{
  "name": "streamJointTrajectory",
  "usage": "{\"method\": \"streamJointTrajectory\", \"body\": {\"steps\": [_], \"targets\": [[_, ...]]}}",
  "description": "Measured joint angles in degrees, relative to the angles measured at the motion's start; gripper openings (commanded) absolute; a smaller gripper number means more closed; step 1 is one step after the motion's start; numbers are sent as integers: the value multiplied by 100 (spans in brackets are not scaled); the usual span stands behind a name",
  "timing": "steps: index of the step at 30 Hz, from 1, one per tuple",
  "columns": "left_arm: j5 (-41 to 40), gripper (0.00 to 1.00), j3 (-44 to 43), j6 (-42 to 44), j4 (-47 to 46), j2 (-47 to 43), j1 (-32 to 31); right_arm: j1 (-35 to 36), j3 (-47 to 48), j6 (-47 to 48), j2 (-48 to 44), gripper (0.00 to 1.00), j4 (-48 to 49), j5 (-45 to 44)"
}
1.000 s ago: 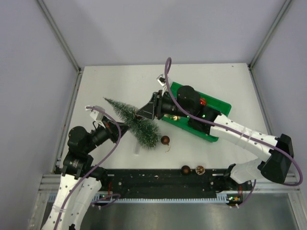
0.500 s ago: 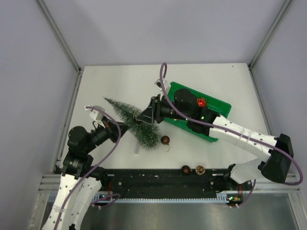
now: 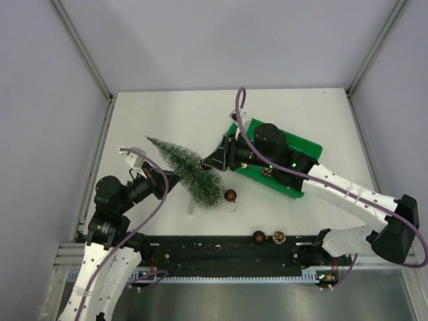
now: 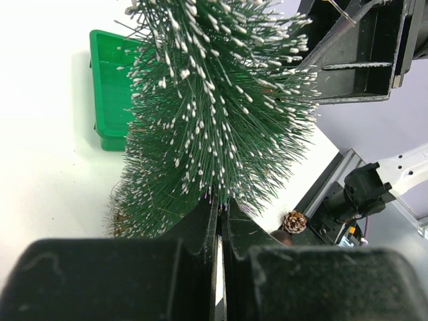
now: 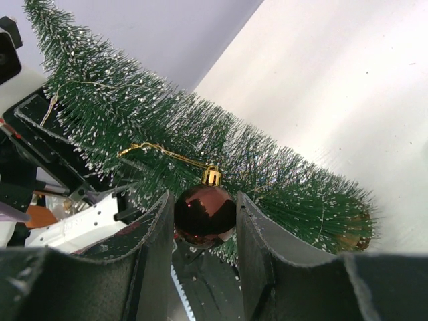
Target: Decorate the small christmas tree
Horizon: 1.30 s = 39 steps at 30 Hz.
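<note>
Maroon-ball hanging step. Right hand (image 3: pixel 214 160) clamped to ball width on a glossy bauble (image 5: pixel 204 212), with its gold loop (image 5: pixel 164 152) draped over the bristles ahead. Left hand (image 4: pixel 217 208) nearly shut, pinching the small christmas tree (image 3: pixel 190 172) about midway along; bristles or trunk, cannot tell. Tree tilted over the worktop (image 3: pixel 167 114), tip toward far left, base end near a second bauble (image 3: pixel 230 195), just left of the green tray (image 3: pixel 309 144); cannot tell if the base touches down. To do it well, probably: lead with the loop, not the ball. Slide the loop over a stiff branch end, then ease down so it hooks. Open the right hand only once the loop has caught. Hold the left pinch firm so the tree does not roll. Risk: ball dropping through soft bristles, or pushing the tree out of the pinch.
</note>
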<state>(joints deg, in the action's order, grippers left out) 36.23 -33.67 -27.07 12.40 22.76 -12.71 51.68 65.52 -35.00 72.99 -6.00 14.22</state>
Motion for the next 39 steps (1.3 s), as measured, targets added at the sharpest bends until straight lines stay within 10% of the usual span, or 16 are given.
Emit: {"method": "streamJointTrajectory", "body": {"steps": [39], "targets": [[42,0,0,-20,-33,0,52,393,345,214,527,21,122,-501]]}}
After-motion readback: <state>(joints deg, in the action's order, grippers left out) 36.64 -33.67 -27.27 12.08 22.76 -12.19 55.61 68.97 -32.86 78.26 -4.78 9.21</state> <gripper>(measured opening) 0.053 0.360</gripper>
